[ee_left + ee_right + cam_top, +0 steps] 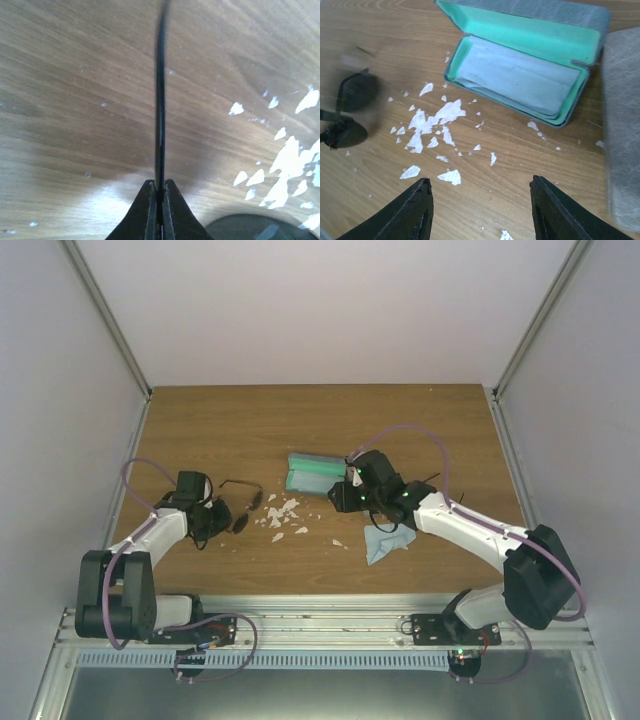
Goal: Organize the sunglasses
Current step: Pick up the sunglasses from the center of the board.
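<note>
The sunglasses (241, 523), a dark-lensed pair, are found at the left of the counter (220, 430), just left of a scatter of white scraps (435, 120). They are gripped by one thin temple (160, 100), on which the left hand (160, 186) is clamped, its jaws pressed together with only the wire between them. The temple was probably chosen because it is the one part slim enough to pinch without the lenses being touched. Whether the pair is lifted off the wood or only rests on it cannot be told.

To the right of the scraps a case (530, 35) lies wide open, lid laid back, green lining up. A pale cloth (520, 77) is spread in its tray, apparently as padding for the glasses. It is judged to be the place meant for this pair.

The right hand (480, 200) is held well above the counter beside the case with its jaws apart and nothing between them, seemingly kept ready to steady the case or shut the lid. A second case (620, 125) is seen at its right, and a loose cloth (385, 542) lies near its arm.
</note>
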Robot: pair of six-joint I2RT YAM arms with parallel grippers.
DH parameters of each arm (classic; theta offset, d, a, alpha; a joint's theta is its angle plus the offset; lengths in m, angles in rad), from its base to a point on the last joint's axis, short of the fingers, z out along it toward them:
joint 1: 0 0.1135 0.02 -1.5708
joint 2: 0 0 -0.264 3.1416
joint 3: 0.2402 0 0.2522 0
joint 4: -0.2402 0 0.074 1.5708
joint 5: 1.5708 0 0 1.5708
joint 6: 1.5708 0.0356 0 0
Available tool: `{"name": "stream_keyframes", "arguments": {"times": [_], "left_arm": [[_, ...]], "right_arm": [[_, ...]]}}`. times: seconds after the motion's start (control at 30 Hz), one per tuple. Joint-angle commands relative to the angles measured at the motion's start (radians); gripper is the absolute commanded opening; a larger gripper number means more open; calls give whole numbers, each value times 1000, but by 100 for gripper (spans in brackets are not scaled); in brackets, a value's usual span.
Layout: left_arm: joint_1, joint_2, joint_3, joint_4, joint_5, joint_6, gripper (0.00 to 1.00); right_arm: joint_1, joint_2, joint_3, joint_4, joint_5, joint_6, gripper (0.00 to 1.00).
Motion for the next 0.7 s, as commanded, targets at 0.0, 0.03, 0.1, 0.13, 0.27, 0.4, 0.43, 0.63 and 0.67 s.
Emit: {"name": "stream_keyframes", "arguments": {"times": [0.0,0.03,0.1,0.13,0.27,0.4,0.43,0.63,0.67], "left_arm": [[-1,-4,32,83,2,28,0],[-6,-3,39,87,0,29,0],[-24,-7,57,88,-6,26,0],[-40,-18,66,87,-17,20,0],[-128,-83,116,74,-96,-32,0],[-233,-137,178,24,-229,-101,0],[-259,-143,195,9,-285,-122,0],[-351,-164,258,-20,-419,-188,0],[-358,-164,264,-18,-426,-189,0]], "right_arm": [[-4,27,31,14,-81,-18,53],[3,36,35,17,-89,-9,53],[16,54,41,24,-94,10,53],[24,65,46,27,-91,24,53],[71,102,94,41,-58,90,54],[141,146,184,51,23,160,57],[158,162,213,53,46,176,58],[218,310,432,22,189,276,62],[220,330,461,20,198,291,62]]}}
